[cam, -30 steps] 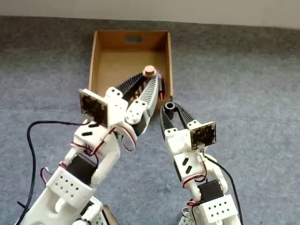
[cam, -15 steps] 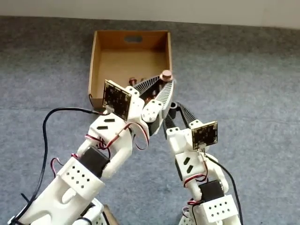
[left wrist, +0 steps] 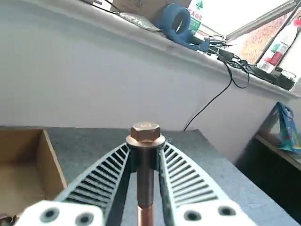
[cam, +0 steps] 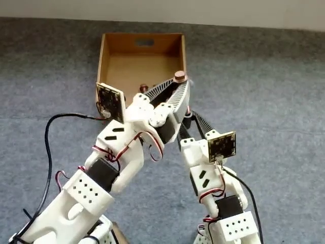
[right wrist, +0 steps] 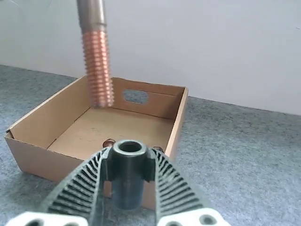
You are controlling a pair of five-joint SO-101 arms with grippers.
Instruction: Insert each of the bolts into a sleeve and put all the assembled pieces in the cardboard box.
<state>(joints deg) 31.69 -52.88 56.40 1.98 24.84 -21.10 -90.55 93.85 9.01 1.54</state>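
Note:
My left gripper (cam: 177,85) is shut on a copper bolt (cam: 179,76), held upright with its hex head (left wrist: 145,133) on top and its shaft (left wrist: 145,197) between the fingers. The bolt's threaded end (right wrist: 98,70) hangs above and slightly to one side of the dark sleeve (right wrist: 128,172). My right gripper (right wrist: 128,157) is shut on that sleeve, whose open bore faces up. In the high view the sleeve (cam: 187,117) is near the front right corner of the cardboard box (cam: 105,56), partly hidden by the left arm.
Copper-headed pieces (right wrist: 109,142) lie on the box floor near its front wall, one of them (cam: 143,88) peeking past the left arm. Grey carpet (cam: 264,91) spreads around the box. A black cable (cam: 48,147) loops left of the left arm.
The left arm has carried the bolt rightward from over the box's front area to above the sleeve, and its wrist has turned. The right arm has stayed still.

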